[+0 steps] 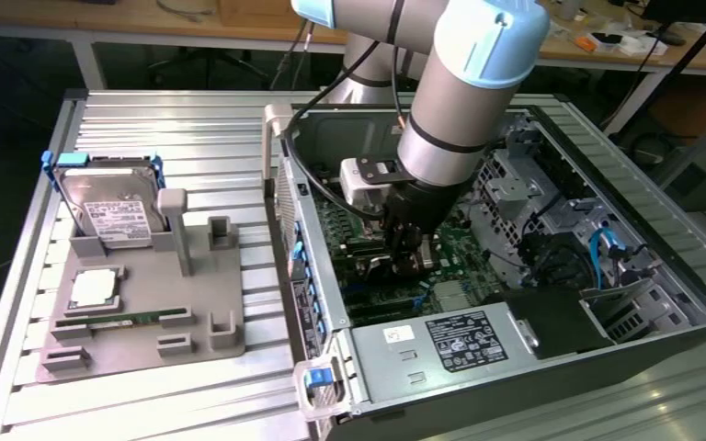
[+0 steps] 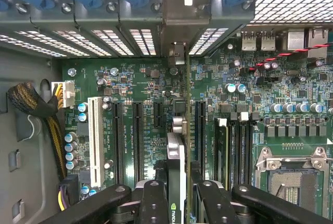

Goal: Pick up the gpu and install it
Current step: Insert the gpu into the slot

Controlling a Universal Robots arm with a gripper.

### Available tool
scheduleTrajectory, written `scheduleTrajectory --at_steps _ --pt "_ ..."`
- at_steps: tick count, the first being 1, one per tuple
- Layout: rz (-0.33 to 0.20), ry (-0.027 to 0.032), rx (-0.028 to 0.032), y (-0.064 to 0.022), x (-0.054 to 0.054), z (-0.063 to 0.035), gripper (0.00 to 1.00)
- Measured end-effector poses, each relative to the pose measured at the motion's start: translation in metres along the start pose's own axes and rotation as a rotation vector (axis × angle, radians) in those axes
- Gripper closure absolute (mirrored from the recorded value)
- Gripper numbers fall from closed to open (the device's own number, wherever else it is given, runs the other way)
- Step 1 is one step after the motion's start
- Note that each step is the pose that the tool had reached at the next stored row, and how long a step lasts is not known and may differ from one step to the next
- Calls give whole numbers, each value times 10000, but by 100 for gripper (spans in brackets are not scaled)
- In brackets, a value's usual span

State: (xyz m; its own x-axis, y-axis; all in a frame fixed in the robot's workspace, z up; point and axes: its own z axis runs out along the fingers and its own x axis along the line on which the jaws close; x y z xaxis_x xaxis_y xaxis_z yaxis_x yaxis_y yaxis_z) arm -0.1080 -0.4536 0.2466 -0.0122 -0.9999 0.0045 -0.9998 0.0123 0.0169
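Step in hand: installing; the gpu [image 2: 177,177] is already off the parts tray [image 1: 144,312] and carried inside the open computer case [image 1: 647,230], so the pick-up part looks done.
Jaws: the gripper [image 2: 177,203] is clenched on the gpu, one black finger [image 2: 155,203] on each flat face of the card.
Gpu position: held edge-on between the fingers, standing over the green motherboard [image 2: 145,86], its metal bracket end toward the slotted rear wall of the case.
Relation to slot: the card's edge runs in line with the black expansion slots [image 2: 138,140]; it seems to sit between two of them or over one, but whether it has entered a slot I cannot tell.
What the move calls for: in my judgement, keeping the card square to its slot and the bracket matched to the rear opening, then a straight, even press.
Left on tray: the hard drive [image 1: 114,216], CPU and memory stick [image 1: 126,319].
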Motion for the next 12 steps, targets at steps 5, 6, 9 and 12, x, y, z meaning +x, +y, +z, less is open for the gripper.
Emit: scheduleTrajectory --at_steps 5,6,9,12 --pt "0 0 0 0 0 0 73" --pt "0 -13 6 -1 -2 4 73" --pt "0 0 0 0 0 0 60" --pt "0 0 0 0 0 0 54"
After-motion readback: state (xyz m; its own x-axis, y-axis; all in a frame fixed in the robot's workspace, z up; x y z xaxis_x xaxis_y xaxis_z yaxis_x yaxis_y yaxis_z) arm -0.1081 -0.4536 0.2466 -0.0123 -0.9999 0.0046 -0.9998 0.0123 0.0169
